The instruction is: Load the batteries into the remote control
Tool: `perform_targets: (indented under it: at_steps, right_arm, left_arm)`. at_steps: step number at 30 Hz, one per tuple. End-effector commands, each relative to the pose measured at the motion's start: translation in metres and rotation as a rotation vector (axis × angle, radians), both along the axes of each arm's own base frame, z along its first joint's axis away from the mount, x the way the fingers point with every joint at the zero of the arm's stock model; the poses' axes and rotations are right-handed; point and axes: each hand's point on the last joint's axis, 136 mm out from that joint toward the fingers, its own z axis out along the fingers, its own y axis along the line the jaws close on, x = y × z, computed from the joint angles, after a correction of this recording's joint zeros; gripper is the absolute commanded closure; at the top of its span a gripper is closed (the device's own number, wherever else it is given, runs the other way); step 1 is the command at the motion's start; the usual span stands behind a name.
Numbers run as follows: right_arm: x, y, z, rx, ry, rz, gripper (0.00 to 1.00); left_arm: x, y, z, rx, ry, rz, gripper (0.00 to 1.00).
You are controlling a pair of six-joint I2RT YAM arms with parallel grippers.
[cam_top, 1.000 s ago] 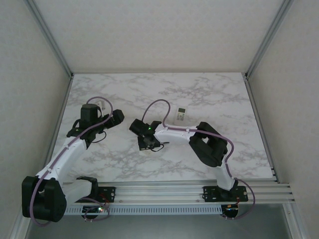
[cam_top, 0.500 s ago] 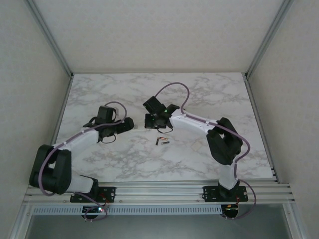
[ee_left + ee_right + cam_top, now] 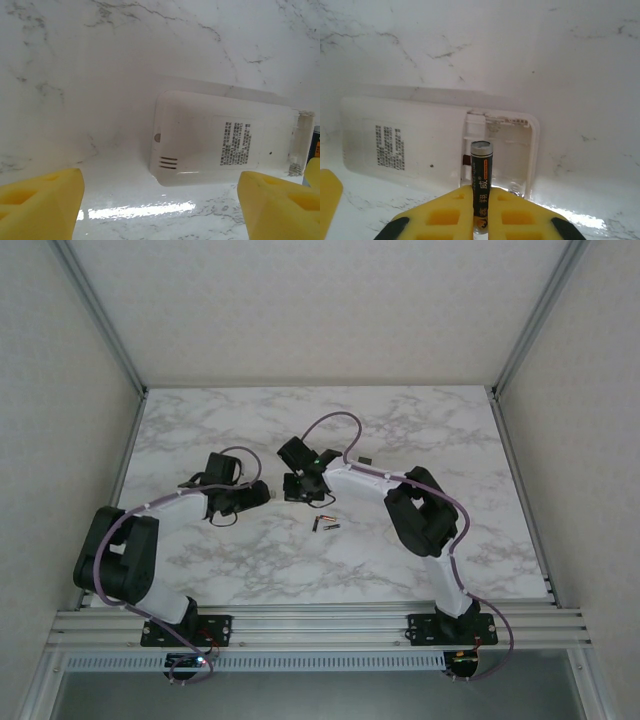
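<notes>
Over the remote (image 3: 420, 145), right end effector (image 3: 481, 212) pinches a battery (image 3: 481, 172); left end effector (image 3: 160, 197) gapes wide.

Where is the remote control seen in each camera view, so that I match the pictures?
Left wrist: remote control right of centre, back side up.
Right wrist: left of centre, behind the held battery.
Top external: cannot make it out; presumably under the right gripper.
Shared landmark: its printed label.

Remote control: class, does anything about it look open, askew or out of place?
The remote lies face down with its battery bay uncovered. Nothing looks damaged: the right gripper holds a battery pointed toward that bay.
</notes>
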Motion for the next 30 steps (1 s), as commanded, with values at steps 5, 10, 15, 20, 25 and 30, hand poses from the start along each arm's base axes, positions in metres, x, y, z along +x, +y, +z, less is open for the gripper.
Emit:
perform_targets:
  at_steps: [5,10,15,20,25,30]
  right_arm:
    - [-0.001,0.003,-0.012,-0.004,0.045,0.005,0.81]
    - [-0.001,0.001,-0.009,-0.011,0.041,0.011,0.79]
    - [-0.001,-0.001,0.001,-0.008,0.024,0.018,0.8]
    - [-0.002,-0.004,0.003,-0.02,0.026,0.022,0.79]
    - [-0.003,-0.005,0.006,-0.022,0.019,0.025,0.79]
    - [-0.002,-0.005,0.0,-0.031,0.022,0.027,0.85]
  left_arm:
    - [0.01,-0.004,0.006,0.008,-0.03,-0.009,0.19]
    - [0.01,-0.003,0.007,0.008,-0.034,0.0,0.19]
    - [0.012,-0.006,0.008,-0.009,-0.037,0.0,0.19]
    - [0.017,-0.011,0.007,-0.02,-0.034,-0.008,0.2]
    - [0.024,-0.011,0.007,-0.006,-0.036,-0.01,0.24]
    - [0.028,-0.013,0.001,-0.005,-0.022,-0.019,0.29]
